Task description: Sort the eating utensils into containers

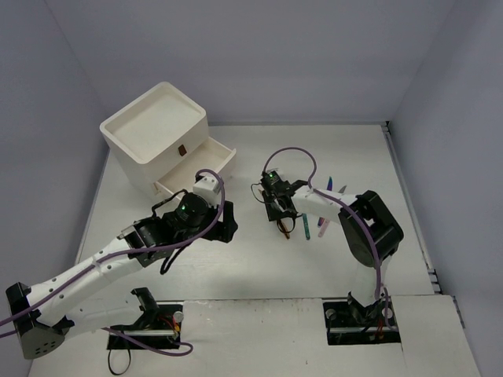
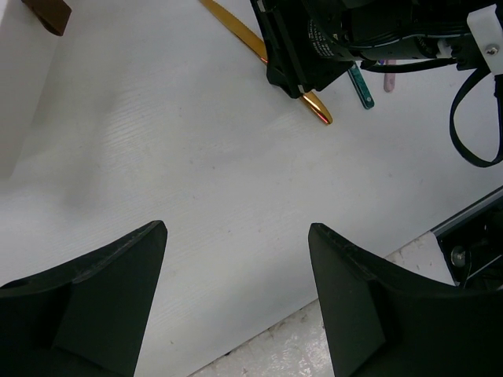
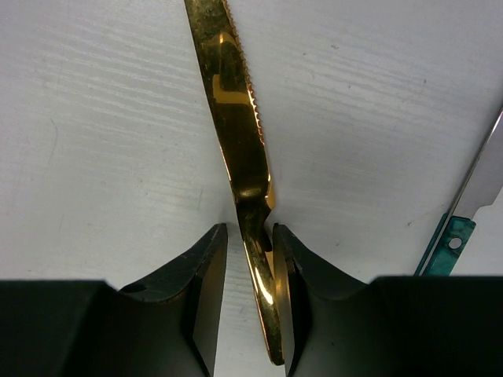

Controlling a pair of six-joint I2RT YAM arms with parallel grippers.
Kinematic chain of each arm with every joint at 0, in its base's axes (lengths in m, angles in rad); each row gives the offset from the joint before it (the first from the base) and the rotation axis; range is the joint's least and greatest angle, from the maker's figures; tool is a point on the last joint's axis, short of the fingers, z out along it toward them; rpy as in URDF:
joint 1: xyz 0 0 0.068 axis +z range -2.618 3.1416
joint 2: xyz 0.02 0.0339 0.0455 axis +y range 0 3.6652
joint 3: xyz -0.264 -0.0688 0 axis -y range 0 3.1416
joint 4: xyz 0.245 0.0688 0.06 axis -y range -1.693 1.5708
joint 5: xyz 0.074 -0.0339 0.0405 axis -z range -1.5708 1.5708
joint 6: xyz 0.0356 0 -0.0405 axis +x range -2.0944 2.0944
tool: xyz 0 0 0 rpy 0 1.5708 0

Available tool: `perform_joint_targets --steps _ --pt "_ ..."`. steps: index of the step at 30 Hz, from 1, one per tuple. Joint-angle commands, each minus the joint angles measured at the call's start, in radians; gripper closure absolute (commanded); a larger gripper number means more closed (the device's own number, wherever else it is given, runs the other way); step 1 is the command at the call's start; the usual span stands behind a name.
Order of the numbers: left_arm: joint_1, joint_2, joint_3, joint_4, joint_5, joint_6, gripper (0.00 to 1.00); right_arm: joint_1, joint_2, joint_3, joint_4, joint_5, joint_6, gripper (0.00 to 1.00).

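Nearest of all are the broad black fingers of the left gripper, spread wide with nothing between them, hovering over bare table. Just beyond it, at the far left, stands the white boxy plastic cabinet. One drawer is pulled out toward the middle, and a small dark brown square handle shows on the cabinet's front.

Near the centre, the right gripper is down at the table with its fingers drawn in on either side of a slim, shiny, serrated gold knife. One pad touches the metal and a sliver of white shows beside the other. I judge it astride the knife, but not closed on it.

Just to the right lie a teal utensil and a pink utensil. A few more slim pieces farther back are too small to tell apart.

The knife should be light and stiff, but polished and slick. It sits low and thin, so it offers little to pinch. A hold across its narrow width near the balance point looks soundest, since gripped off-centre it could swivel or slip.

The table is white, matt and faintly grained. Plain pale grey-blue walls close it in on three sides.
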Motion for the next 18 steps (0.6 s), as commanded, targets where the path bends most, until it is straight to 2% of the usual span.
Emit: perform_joint_targets --steps 1,5,8,9,18 --pt "-0.004 -0.021 0.033 0.014 -0.029 0.021 0.3 0.006 0.06 -0.003 -0.166 -0.014 -0.074 0.73" --pt "-0.004 -0.015 0.035 0.011 -0.021 0.025 0.3 0.006 0.096 0.018 -0.173 -0.039 -0.096 0.77" --pt "-0.004 -0.018 0.034 0.01 -0.021 0.025 0.3 0.006 0.11 0.028 -0.175 -0.048 -0.103 0.98" --pt "-0.004 -0.018 0.033 0.01 -0.021 0.025 0.3 0.006 0.114 0.033 -0.175 -0.051 -0.104 1.0" --pt "-0.004 -0.011 0.031 0.017 -0.011 0.013 0.3 -0.023 0.08 0.08 -0.168 -0.056 0.004 1.0"
